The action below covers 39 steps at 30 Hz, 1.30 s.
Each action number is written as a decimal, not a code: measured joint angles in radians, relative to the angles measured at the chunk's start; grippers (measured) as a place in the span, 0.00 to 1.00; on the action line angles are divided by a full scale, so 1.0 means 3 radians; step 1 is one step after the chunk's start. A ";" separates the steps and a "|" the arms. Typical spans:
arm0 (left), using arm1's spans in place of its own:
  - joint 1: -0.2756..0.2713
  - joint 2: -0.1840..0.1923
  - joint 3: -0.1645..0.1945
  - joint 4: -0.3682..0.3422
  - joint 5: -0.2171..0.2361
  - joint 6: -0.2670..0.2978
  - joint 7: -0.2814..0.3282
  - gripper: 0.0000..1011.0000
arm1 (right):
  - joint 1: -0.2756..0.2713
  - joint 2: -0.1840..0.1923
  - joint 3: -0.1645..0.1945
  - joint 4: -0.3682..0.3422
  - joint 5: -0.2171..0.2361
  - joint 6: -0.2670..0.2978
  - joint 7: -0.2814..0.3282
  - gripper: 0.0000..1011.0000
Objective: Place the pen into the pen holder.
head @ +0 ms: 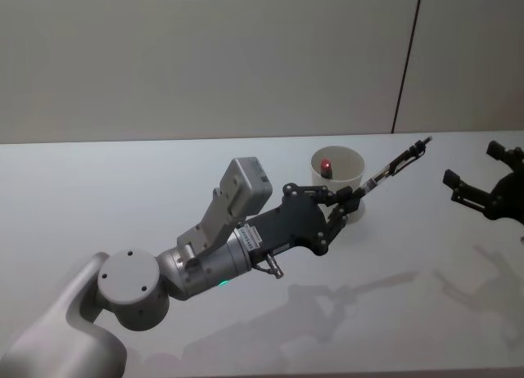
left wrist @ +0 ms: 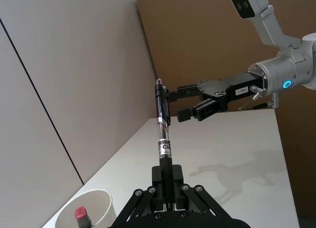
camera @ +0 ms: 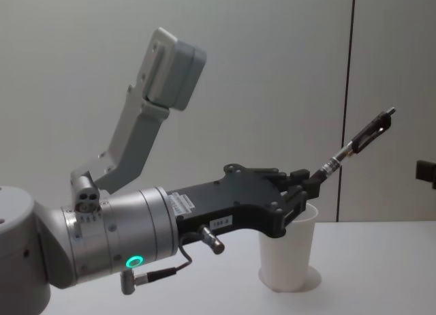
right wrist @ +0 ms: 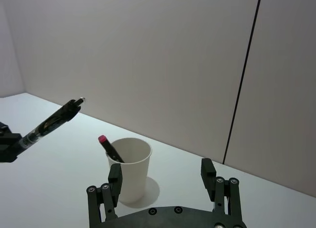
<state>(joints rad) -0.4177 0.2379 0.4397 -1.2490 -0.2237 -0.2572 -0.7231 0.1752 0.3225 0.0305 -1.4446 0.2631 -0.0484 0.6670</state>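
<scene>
My left gripper point(head: 350, 204) is shut on the lower end of the pen point(head: 393, 169), a clear-barrelled pen with black ends. It holds the pen in the air, tilted up and to the right, just beside the pen holder point(head: 355, 182). That holder is a plain white paper cup standing on the table, and a dark, red-capped marker point(head: 326, 165) leans inside it. In the left wrist view the pen point(left wrist: 163, 134) rises straight out of the fingers point(left wrist: 174, 181), with the cup point(left wrist: 98, 203) off to one side. My right gripper point(head: 475, 167) hovers open at the right edge, apart from the pen.
The white table point(head: 123, 198) runs back to a pale wall with a dark vertical seam point(head: 407, 59). The left arm's forearm and camera housing point(head: 246, 186) reach across the middle of the table. A brown panel point(left wrist: 212, 35) stands behind the right arm.
</scene>
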 joint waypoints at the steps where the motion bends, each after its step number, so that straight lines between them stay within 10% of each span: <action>1: 0.0000 0.0000 0.0000 0.0000 0.0000 0.0000 0.0000 0.13 | 0.0000 0.0009 0.0006 0.0006 0.0015 0.0003 0.0026 0.99; 39: -0.0001 0.0000 0.0000 0.0003 0.0000 0.0001 -0.0002 0.13 | 0.0112 0.0211 0.0038 0.0168 0.0895 0.0543 0.1000 0.99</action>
<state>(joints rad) -0.4180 0.2378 0.4397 -1.2482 -0.2237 -0.2571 -0.7236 0.2088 0.3858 0.0418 -1.3943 0.5315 0.1144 0.9671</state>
